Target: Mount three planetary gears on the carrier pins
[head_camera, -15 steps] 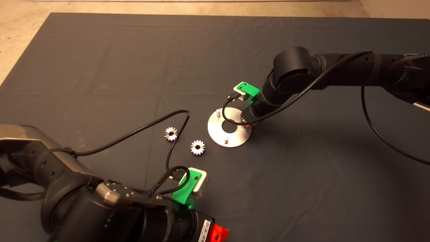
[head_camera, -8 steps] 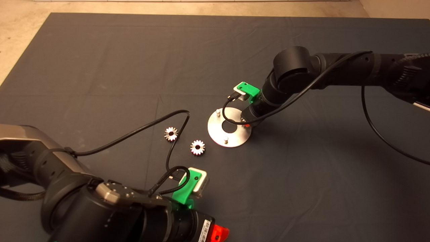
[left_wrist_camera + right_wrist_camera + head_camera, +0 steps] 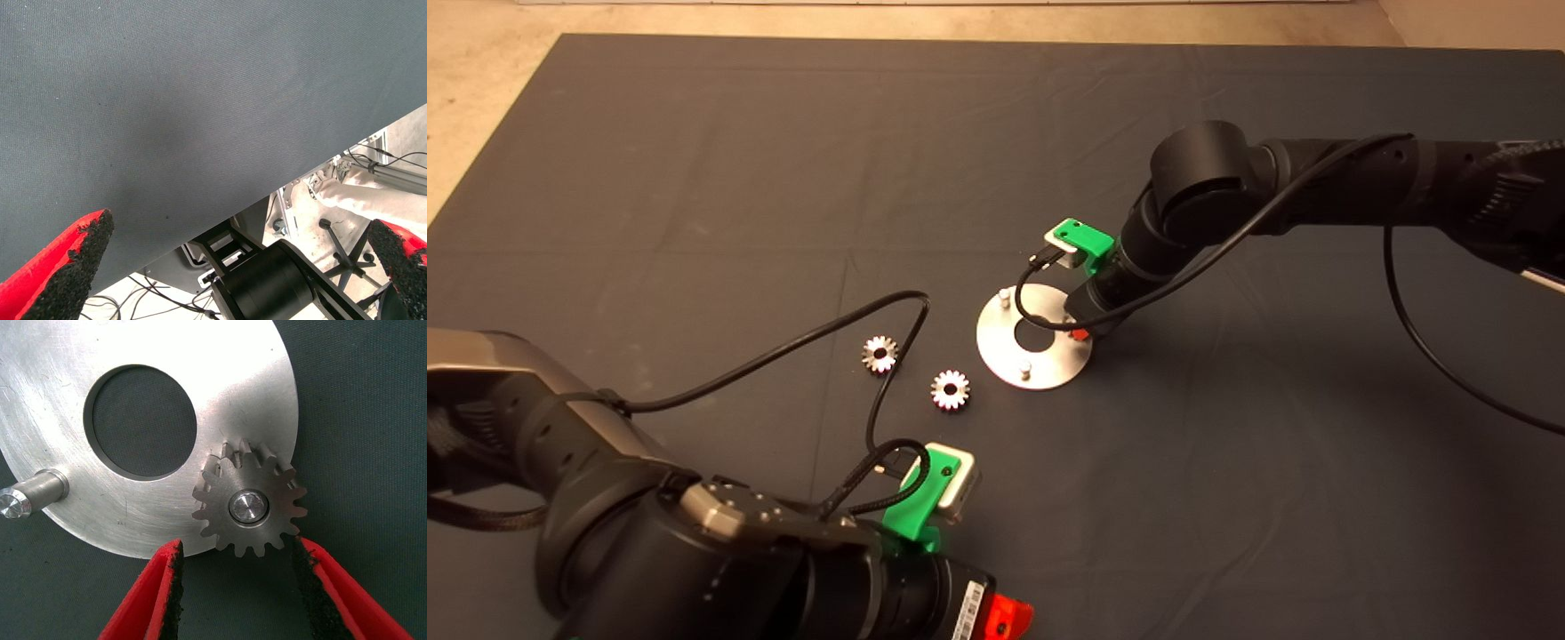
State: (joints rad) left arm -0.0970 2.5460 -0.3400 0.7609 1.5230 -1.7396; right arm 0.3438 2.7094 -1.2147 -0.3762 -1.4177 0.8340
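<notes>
The silver disc (image 3: 996,345) lies mid-mat and carries the carrier pins; two bare pins (image 3: 1005,295) (image 3: 1025,369) show in the head view, and my right gripper (image 3: 1080,332) covers the third. In the right wrist view one planetary gear (image 3: 220,513) sits on a pin (image 3: 248,505) at the disc's (image 3: 253,400) rim. My right gripper (image 3: 237,545) is open, one finger on each side of that gear. A second bare pin (image 3: 30,497) stands across the hole. Two loose gears (image 3: 879,354) (image 3: 951,389) lie left of the disc. My left gripper (image 3: 1009,618) is parked at the lower edge, open and empty (image 3: 243,225).
A black cable (image 3: 889,356) from the left arm loops over the mat between the two loose gears. Bare floor (image 3: 480,80) shows beyond the mat's far left corner. Past the mat's edge, the left wrist view shows a chair base (image 3: 267,287) on the floor.
My right gripper has shifted only very slightly at the disc. The loose gears, the disc and the left arm have not moved.
</notes>
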